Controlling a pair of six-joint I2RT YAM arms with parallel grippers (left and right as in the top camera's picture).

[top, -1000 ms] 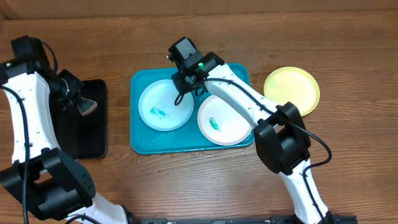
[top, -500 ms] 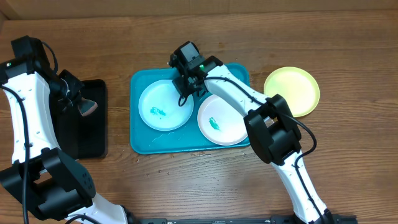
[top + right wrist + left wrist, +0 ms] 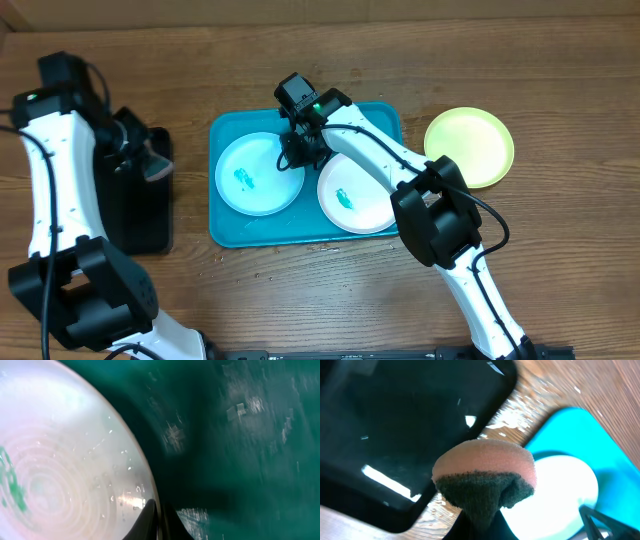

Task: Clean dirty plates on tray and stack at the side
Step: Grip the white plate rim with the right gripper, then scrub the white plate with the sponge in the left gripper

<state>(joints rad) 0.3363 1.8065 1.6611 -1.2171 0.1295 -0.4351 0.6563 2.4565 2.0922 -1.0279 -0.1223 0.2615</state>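
Observation:
On the turquoise tray (image 3: 228, 228) lie a light blue plate (image 3: 258, 175) and a white plate (image 3: 360, 200), each with a green smear. A yellow-green plate (image 3: 470, 146) rests on the table to the tray's right. My right gripper (image 3: 299, 152) is shut on the light blue plate's right rim; in the right wrist view its fingers (image 3: 150, 517) pinch the plate's (image 3: 60, 455) edge over the tray (image 3: 240, 435). My left gripper (image 3: 140, 160) is shut on a pink and dark green sponge (image 3: 485, 477), held over the black tray's right edge.
A smaller black tray (image 3: 135, 215) lies left of the turquoise one, with a strip of wet wooden table (image 3: 512, 407) between them. A cardboard wall runs along the table's far edge.
My right gripper has shut on the light blue plate's rim, and the plate has slid slightly left. The left arm has shifted right with the sponge.

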